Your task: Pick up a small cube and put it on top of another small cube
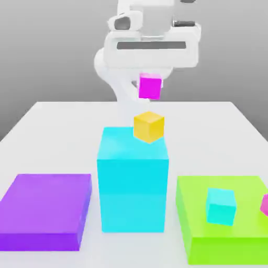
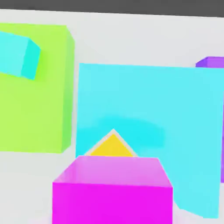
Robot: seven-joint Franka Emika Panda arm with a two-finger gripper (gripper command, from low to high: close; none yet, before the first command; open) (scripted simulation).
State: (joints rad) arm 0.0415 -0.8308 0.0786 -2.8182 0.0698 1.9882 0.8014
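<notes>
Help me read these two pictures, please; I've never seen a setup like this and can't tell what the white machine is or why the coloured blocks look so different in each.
Both are simulator renders of one moment. The white machine is a robot arm with a two-finger gripper. The exterior view comes from a camera off the arm. The hand view comes from a camera on the hand itself, so blocks look large there.

The gripper is shut on a small magenta cube, held in the air above a small yellow cube without touching it. The yellow cube sits on a tall cyan block.

On the white table also lie a flat purple block and a green block. A small cyan cube rests tilted on the green one, and another pink block shows at its edge.
</notes>
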